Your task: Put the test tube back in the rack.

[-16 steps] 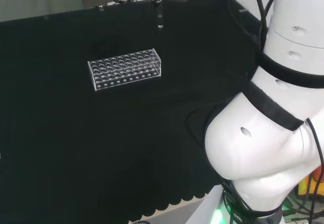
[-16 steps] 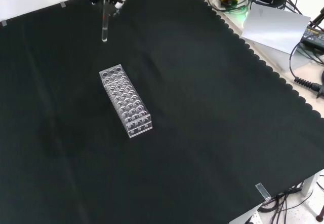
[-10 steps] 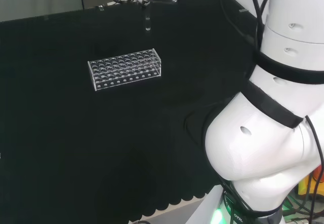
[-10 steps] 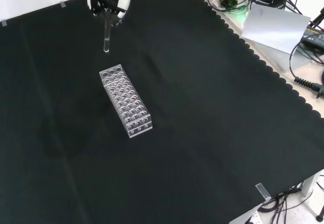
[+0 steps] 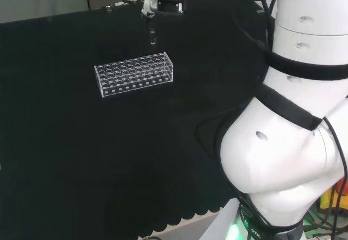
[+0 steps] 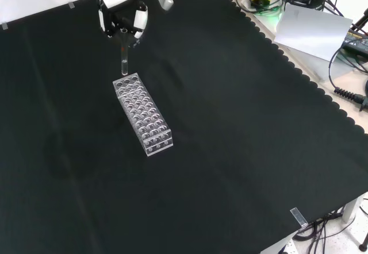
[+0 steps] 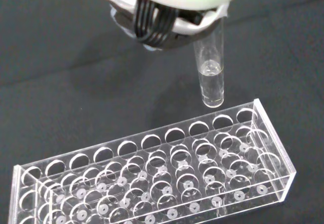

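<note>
Clear glossy plastic rack (image 7: 152, 178), clear glassy tube (image 7: 210, 72), matt blk cloth (image 6: 241, 127)

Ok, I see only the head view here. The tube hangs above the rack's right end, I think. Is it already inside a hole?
Observer: No. In the wrist view the test tube has its bottom above the rack, near the outer row of holes, not yet in one.
Operator: Is there something in the tube?
Observer: Yes, the wrist view shows a little clear liquid in its lower part.
Operator: And is the tube upright?
Observer: In the front view it hangs about upright from the hand, over the rack's far end.
</note>
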You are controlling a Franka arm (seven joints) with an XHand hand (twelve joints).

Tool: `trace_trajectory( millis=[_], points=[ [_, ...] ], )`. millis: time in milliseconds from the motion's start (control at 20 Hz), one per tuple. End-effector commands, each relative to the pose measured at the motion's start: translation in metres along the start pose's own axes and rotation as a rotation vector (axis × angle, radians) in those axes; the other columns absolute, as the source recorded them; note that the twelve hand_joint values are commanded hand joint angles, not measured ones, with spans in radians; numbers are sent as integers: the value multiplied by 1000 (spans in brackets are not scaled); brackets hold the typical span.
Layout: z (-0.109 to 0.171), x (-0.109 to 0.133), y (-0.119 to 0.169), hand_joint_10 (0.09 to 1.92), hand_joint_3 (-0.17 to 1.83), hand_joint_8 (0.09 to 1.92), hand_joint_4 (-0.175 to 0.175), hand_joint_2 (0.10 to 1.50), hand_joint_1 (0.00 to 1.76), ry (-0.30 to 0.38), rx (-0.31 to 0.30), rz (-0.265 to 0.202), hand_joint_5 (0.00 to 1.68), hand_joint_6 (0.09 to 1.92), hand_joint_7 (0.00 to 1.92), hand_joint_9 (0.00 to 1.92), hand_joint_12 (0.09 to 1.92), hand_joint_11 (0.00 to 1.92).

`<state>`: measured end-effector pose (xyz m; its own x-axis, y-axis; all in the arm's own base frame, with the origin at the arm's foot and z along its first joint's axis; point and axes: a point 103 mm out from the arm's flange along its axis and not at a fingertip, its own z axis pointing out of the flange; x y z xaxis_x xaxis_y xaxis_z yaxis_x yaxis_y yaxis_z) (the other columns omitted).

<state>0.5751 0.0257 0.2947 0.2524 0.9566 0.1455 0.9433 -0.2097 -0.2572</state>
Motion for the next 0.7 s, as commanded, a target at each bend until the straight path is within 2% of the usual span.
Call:
trace_trajectory(
  millis=[50,700],
  points=[
    [13,-3,17,688,597,565,-175,689,1224,-2,14,1,1287,610,1674,1609,856,1248],
    [36,-17,41,688,597,564,-175,688,1224,-12,55,32,1288,609,1672,1609,856,1249]
  ],
)
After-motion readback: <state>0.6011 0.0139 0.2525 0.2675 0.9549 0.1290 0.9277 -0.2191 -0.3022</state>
